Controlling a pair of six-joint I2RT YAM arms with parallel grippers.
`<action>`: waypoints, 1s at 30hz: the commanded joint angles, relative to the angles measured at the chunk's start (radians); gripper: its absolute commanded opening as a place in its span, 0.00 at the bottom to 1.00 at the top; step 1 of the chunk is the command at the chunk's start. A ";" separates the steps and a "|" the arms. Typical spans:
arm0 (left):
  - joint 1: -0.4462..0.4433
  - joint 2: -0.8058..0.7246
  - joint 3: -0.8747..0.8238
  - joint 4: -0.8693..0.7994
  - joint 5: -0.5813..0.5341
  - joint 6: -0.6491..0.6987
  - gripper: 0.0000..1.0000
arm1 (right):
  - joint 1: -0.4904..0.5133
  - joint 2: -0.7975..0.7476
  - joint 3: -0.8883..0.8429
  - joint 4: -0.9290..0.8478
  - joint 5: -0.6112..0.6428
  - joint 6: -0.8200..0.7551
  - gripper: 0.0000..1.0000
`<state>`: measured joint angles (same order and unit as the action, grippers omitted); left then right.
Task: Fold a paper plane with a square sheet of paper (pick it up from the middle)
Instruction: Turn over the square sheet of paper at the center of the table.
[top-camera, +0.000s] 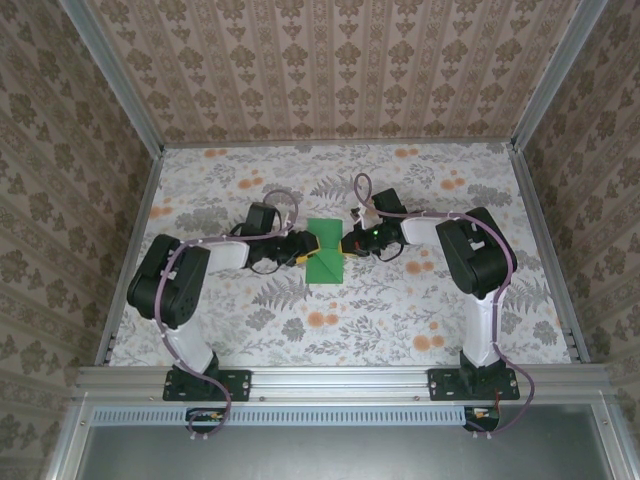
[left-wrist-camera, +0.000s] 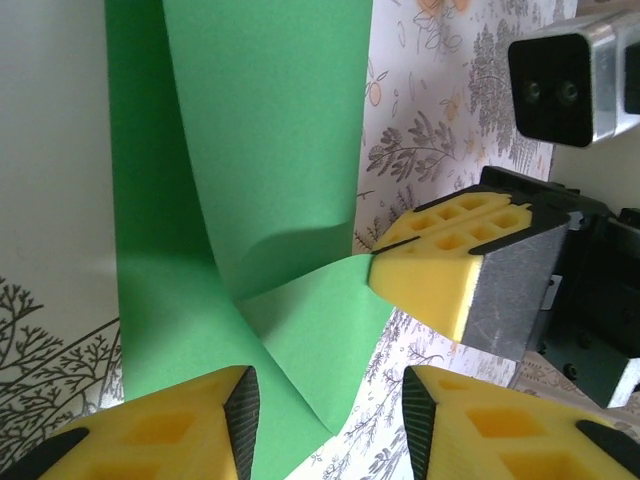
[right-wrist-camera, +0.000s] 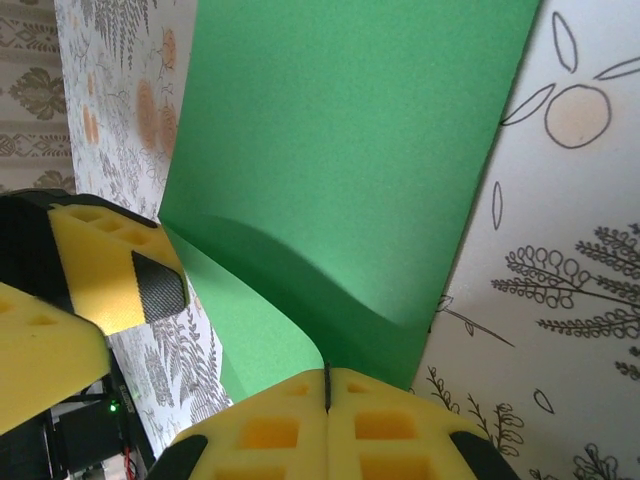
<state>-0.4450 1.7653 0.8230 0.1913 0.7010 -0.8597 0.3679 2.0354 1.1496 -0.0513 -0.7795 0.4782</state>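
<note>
Right gripper (right-wrist-camera: 327, 395) is pinching shut on the square sheet of paper (top-camera: 324, 252) at mid-worktop (top-camera: 400, 300), the clamped edge hiding between its pads (right-wrist-camera: 270, 430). Left gripper (left-wrist-camera: 328, 400) is hanging half-open astride the opposite edge; contact is unclear.

Both arms bend inward, tips facing; left gripper (top-camera: 300, 250) jaws parted; right gripper (top-camera: 348, 244) just opposite, pads pinched together on the square sheet of paper (top-camera: 324, 262).

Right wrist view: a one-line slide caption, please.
Right tool shut on the paper's edge, which curls up off the table; left tool at the other side.
</note>
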 joint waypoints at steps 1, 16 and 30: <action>-0.005 0.029 0.029 0.004 0.020 0.034 0.45 | -0.008 -0.031 -0.013 0.006 -0.011 0.007 0.05; -0.005 0.118 0.068 0.082 0.074 0.040 0.24 | -0.020 -0.045 -0.011 0.000 -0.029 0.016 0.08; -0.005 0.124 0.088 0.070 0.041 0.128 0.06 | -0.082 -0.294 -0.080 -0.053 0.139 0.083 0.60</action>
<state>-0.4454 1.8843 0.8780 0.2726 0.7498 -0.7845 0.3027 1.8259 1.0988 -0.0715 -0.7204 0.5442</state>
